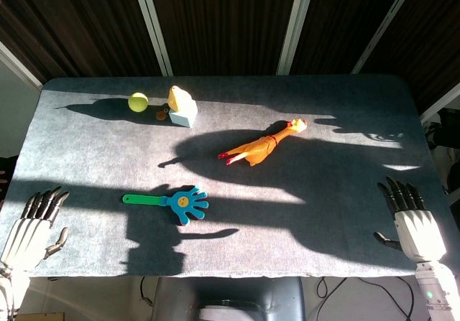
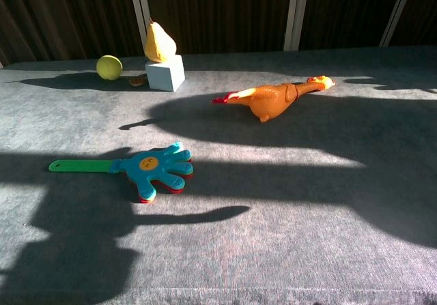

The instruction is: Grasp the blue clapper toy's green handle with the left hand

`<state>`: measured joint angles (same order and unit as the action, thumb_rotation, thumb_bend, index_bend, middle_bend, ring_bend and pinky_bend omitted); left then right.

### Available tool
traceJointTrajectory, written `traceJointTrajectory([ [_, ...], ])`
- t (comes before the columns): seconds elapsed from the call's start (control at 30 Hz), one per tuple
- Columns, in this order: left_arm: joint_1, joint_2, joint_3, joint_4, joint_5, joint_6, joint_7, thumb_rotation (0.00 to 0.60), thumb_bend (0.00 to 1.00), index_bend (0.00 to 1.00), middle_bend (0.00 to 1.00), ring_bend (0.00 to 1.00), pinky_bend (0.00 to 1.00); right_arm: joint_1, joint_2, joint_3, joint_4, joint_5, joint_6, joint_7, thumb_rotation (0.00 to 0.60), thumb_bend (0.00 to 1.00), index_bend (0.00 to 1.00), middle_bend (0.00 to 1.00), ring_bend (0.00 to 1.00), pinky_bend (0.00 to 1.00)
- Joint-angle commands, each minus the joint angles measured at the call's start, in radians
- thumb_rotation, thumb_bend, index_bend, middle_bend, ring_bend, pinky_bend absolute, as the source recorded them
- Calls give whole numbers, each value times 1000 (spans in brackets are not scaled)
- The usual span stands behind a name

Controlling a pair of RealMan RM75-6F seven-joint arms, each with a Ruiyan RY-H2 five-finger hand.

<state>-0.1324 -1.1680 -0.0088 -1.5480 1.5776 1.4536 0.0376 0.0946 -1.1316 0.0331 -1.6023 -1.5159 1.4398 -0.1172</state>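
The blue clapper toy (image 1: 185, 205) (image 2: 158, 170) lies flat on the grey table, its hand-shaped head pointing right. Its green handle (image 1: 144, 199) (image 2: 80, 165) sticks out to the left. My left hand (image 1: 32, 229) hovers at the table's front-left edge, fingers spread and holding nothing, well left of the handle. At the front-right edge my right hand (image 1: 412, 224) is open too, far from the toy. Neither hand shows in the chest view.
A rubber chicken (image 1: 262, 146) (image 2: 273, 97) lies mid-table. At the back left sit a yellow-green ball (image 1: 138, 103) (image 2: 109, 67) and a pear (image 1: 177, 95) (image 2: 159, 44) on a pale blue block (image 1: 184, 114) (image 2: 164, 74). Broad shadows cross the table (image 1: 316, 213).
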Motion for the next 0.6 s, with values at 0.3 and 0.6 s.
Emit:
traceJointTrajectory([
  [0.3,-130,-131,-21,186,13,-159,-229,600,451,0,0,0,0,-3,21,5,-13,26,-12,9,600,193,0,0,0,0],
  [0.6,-290,-252,-37,333,10,-352,-372,600,439,70,0,0,0,14,-2,14,-1,46,-41,-12,600,193,0,0,0,0],
])
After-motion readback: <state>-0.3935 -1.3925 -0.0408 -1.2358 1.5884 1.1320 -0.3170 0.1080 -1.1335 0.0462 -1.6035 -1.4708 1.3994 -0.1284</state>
